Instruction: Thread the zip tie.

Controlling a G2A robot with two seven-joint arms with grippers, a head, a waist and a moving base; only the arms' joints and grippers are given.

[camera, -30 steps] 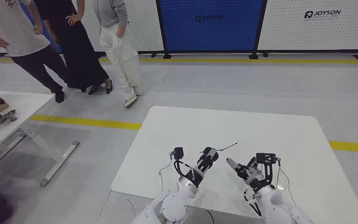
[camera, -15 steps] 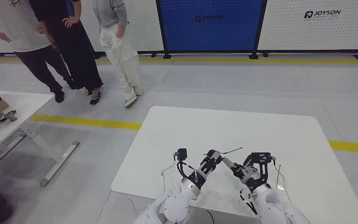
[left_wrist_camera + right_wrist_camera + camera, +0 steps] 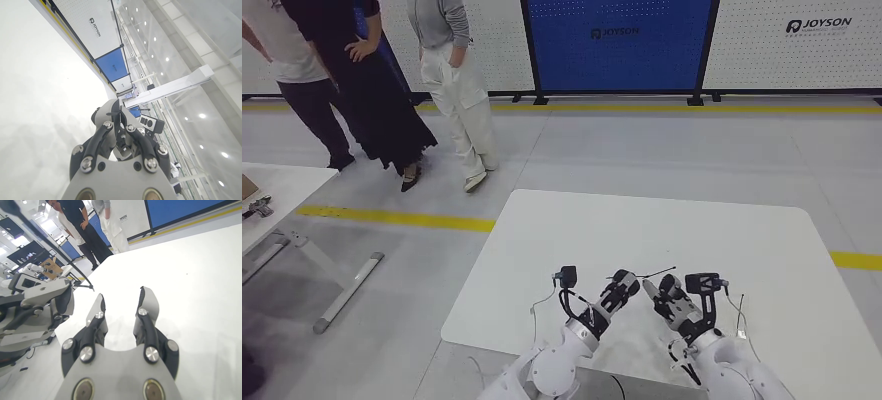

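Note:
A thin black zip tie [image 3: 657,272] is pinched in my left gripper [image 3: 627,284], just above the white table [image 3: 742,240] near its front edge. Its free end sticks out to the right over my right gripper [image 3: 662,289]. In the left wrist view, the left gripper [image 3: 118,107] is shut on the tie [image 3: 113,114], which crosses its fingertips. The right gripper [image 3: 122,293] is open and holds nothing. Beside it, the tie's strap [image 3: 56,249] curves down to its end [image 3: 91,288], close to the left gripper [image 3: 62,291]. The two grippers are a few centimetres apart.
The table's bare white top [image 3: 189,266] stretches far and right of the grippers. Thin cables [image 3: 534,305] hang by the arms at the front edge. A second table [image 3: 277,190] stands across the aisle at far left.
The right arm has shifted left, closer to the left gripper. The left gripper has moved slightly right with the tie, and the tie's free end has swung right.

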